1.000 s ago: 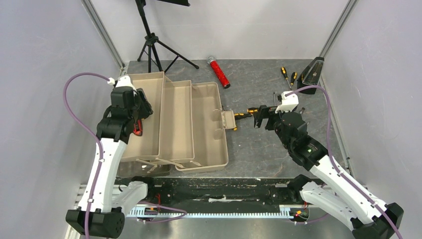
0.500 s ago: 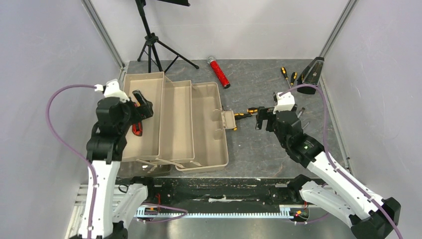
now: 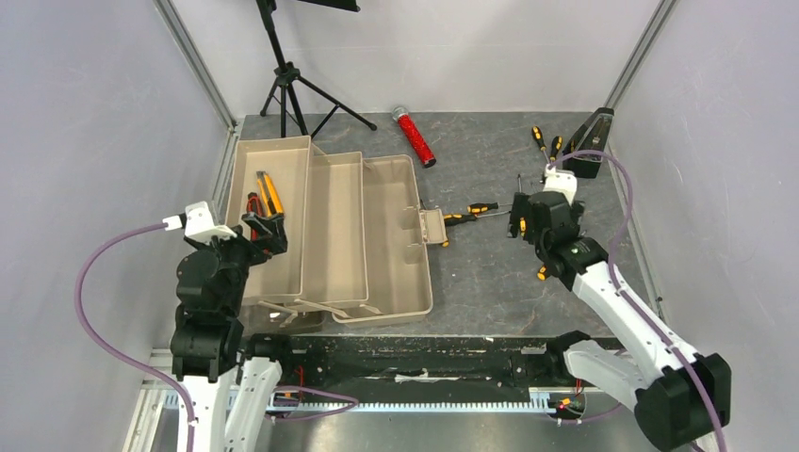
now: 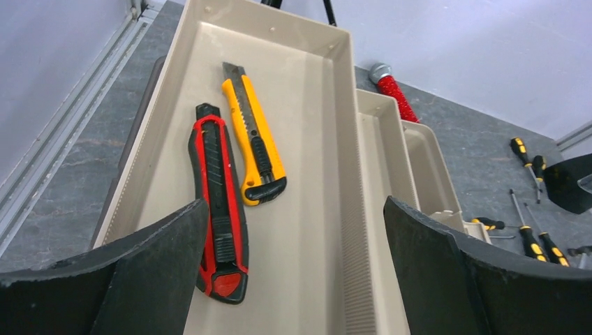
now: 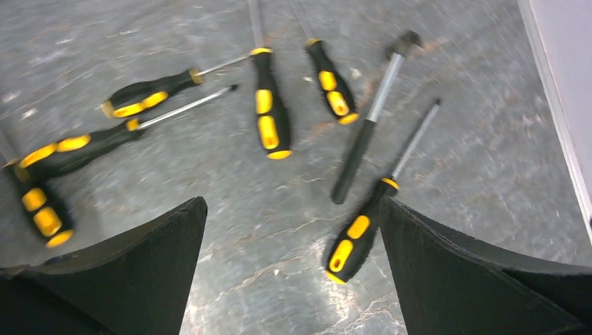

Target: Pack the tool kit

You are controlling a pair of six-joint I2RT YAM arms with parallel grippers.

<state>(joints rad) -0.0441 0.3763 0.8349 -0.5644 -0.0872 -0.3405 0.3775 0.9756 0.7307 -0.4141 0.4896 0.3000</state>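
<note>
Top external: left gripper (image 3: 267,229) over toolbox (image 3: 332,221) tray, jaws apart; right gripper (image 3: 518,215) angled down above screwdrivers (image 5: 269,118), jaws apart.

Tan toolbox (image 3: 382,247), black-yellow screwdrivers (image 5: 268,117)

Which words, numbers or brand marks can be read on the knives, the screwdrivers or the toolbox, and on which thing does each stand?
None can be read.
The red utility knife and the orange utility knife in the tan plastic toolbox tray show no print.
Any marks on the black-and-yellow screwdrivers are too blurred to read.
</note>
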